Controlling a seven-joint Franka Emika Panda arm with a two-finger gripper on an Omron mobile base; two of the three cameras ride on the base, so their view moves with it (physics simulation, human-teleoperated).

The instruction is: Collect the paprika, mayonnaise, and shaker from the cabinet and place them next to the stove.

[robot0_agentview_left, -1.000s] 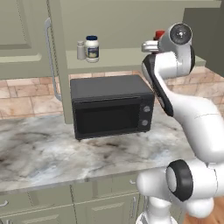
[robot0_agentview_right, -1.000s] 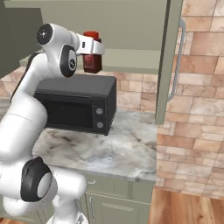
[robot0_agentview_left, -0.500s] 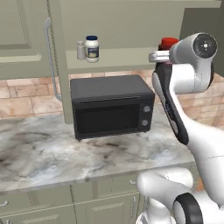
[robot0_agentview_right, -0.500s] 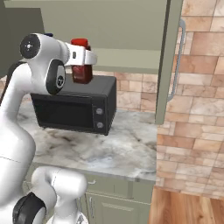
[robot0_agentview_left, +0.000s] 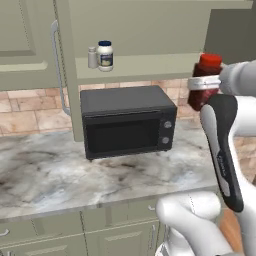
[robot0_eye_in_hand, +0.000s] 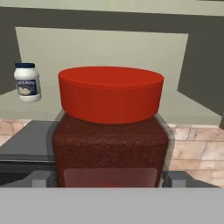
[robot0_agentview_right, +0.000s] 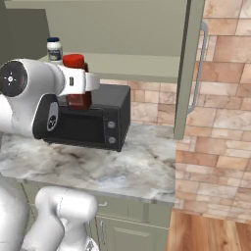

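One open wall cabinet (robot0_agentview_left: 150,25), olive grey-green, door (robot0_agentview_left: 30,45) swung out at the left with its silver bar handle (robot0_agentview_left: 56,70) vertical. Below it, marble counter (robot0_agentview_left: 50,170) carrying a black microwave (robot0_agentview_left: 127,120).

Gripper (robot0_agentview_left: 204,83) clenched on the paprika (robot0_agentview_left: 206,80), held in mid-air clear of the shelf, off the microwave's right end in the left base view. Bottle upright: long axis vertical, red cap up, jaws across the upper body just under the cap. Right base view has the paprika (robot0_agentview_right: 77,81) in front of the microwave (robot0_agentview_right: 93,117); hand view shows it head-on (robot0_eye_in_hand: 111,127).

Mayonnaise (robot0_agentview_left: 105,55) upright on the cabinet shelf, blue lid up. Shaker (robot0_agentview_left: 92,58) just beside it on its left, upright; whether touching, cannot tell.
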